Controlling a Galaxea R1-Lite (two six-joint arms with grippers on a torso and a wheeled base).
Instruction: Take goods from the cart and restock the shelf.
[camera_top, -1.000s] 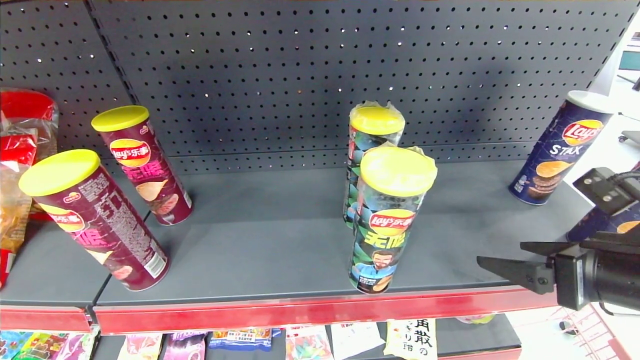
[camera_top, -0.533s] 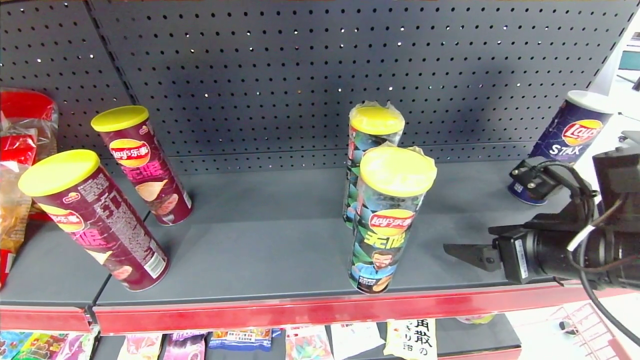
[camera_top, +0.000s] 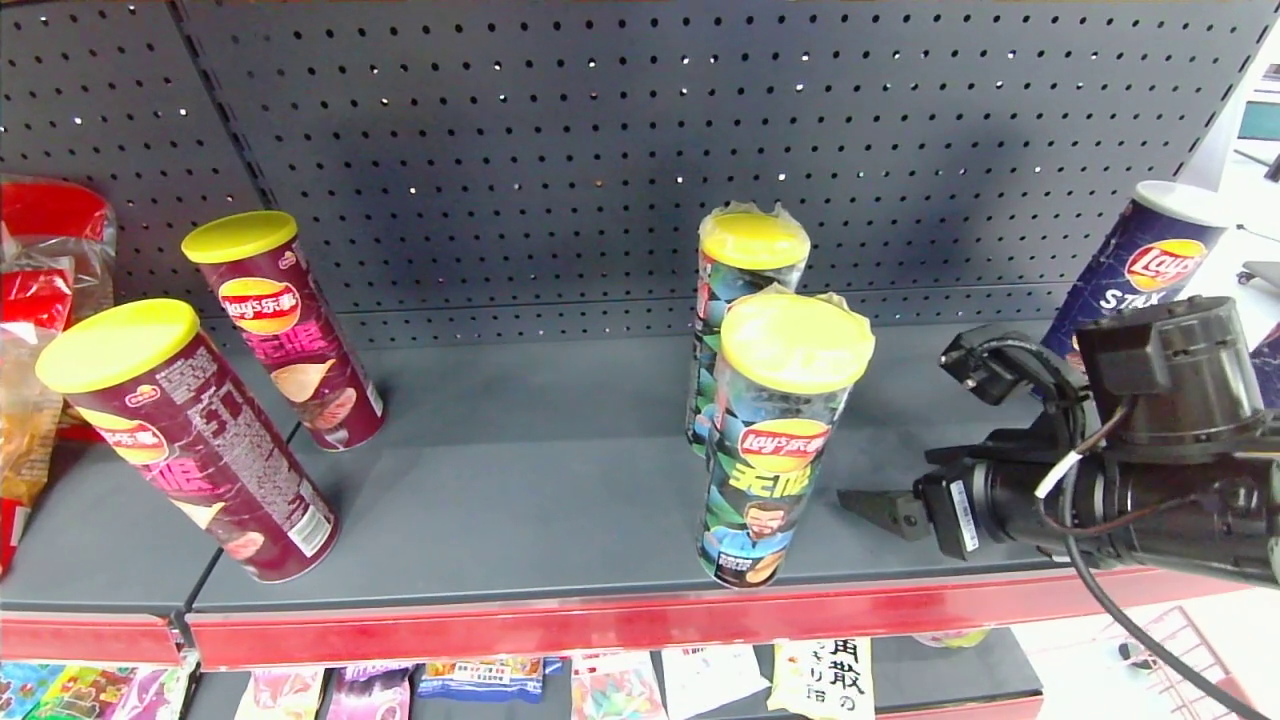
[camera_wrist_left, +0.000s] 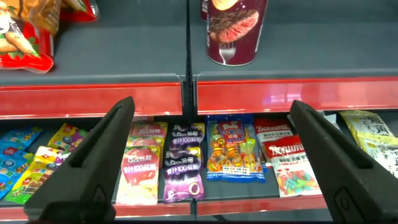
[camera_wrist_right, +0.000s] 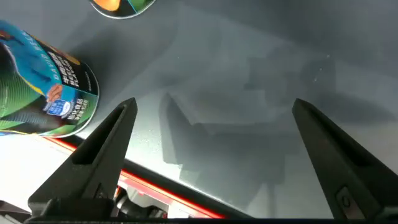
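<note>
- While the right gripper (camera_top: 888, 503) hangs at the lower right of the head frame, its fingers stand spread wide, low over the grey shelf (camera_top: 520, 480).
- The right wrist view has the same right gripper (camera_wrist_right: 211, 162), with bare shelf deck between the fingers and the front green can (camera_wrist_right: 43, 87) just beside one of them.
- Centre frame, the front green can (camera_top: 775, 450) is upright at the shelf's red front strip (camera_top: 600, 620), and the rear green can (camera_top: 745, 270) is close behind it.
- On the left of the frame, two maroon cans (camera_top: 190, 440) with yellow lids are standing.
- At the far right, a blue can (camera_top: 1140, 270) sits behind the arm.
- The left gripper (camera_wrist_left: 211, 162) is spread wide too, facing candy bags (camera_wrist_left: 236, 149) on the lower shelf.
</note>
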